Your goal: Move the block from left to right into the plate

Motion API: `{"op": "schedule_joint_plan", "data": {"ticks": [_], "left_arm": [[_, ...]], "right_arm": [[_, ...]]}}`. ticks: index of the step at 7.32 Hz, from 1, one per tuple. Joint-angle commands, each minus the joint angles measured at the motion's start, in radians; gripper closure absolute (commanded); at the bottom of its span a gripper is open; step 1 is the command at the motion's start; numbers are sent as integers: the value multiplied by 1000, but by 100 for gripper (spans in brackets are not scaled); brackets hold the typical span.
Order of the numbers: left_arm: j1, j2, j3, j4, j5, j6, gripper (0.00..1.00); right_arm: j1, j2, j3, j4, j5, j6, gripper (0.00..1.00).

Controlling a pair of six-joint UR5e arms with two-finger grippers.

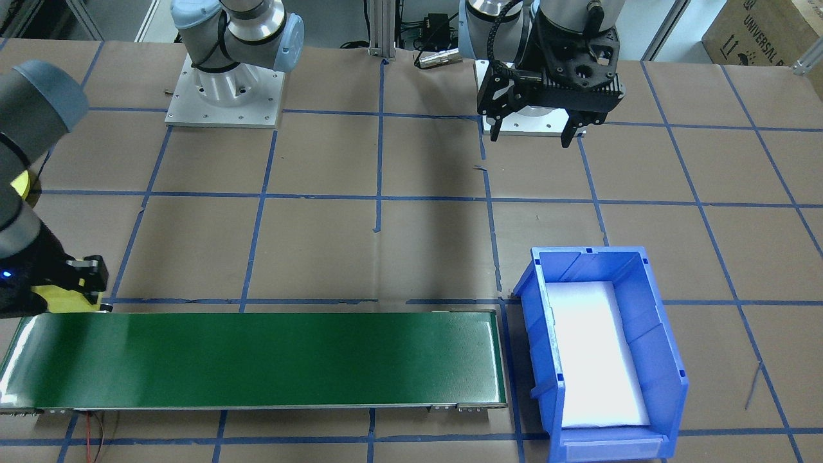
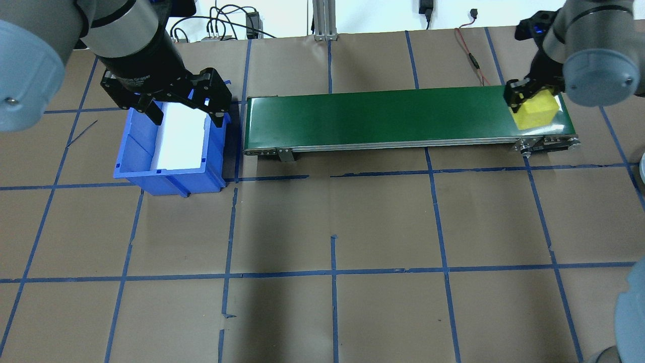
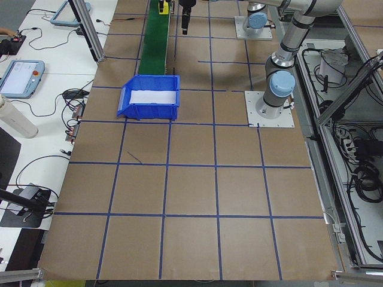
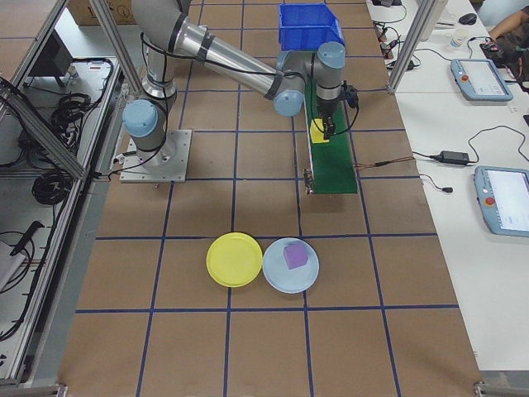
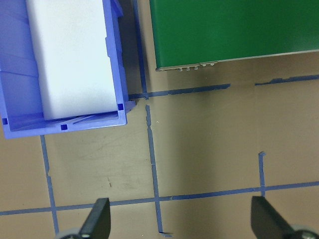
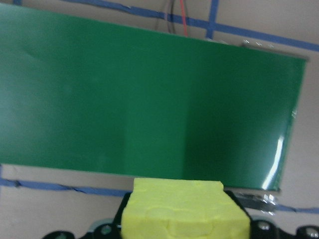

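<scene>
Already your right tool [image 2: 524, 98] is clamped on the yellow block [image 2: 535, 113] over the green belt's [image 2: 378, 118] end; it looks light, squashy foam, so grip flat sides gently, left tool [image 2: 184, 108] spread empty.

On the bench [image 2: 352, 222], the conveyor belt [image 2: 393, 118] runs left to right along the far side. The bin [image 2: 169, 151] sits just beside its left end. The block [image 2: 535, 112] is at its right end. Two plates [image 4: 234, 259] lie side by side, well apart from the belt.
</scene>
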Motion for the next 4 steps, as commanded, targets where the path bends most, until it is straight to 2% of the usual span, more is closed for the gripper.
{"op": "schedule_joint_plan", "data": {"ticks": [1,3,4], "left_arm": [[0,0,0,0,0,0,0],[0,1,0,-2,0,0,0],[2,1,0,0,0,0,0]], "right_arm": [[-288,-86,58,81,-8,-258,56],[-558,-91,83,81,1,-498,56],[-625,-91,106,65,6,-567,56]]}}
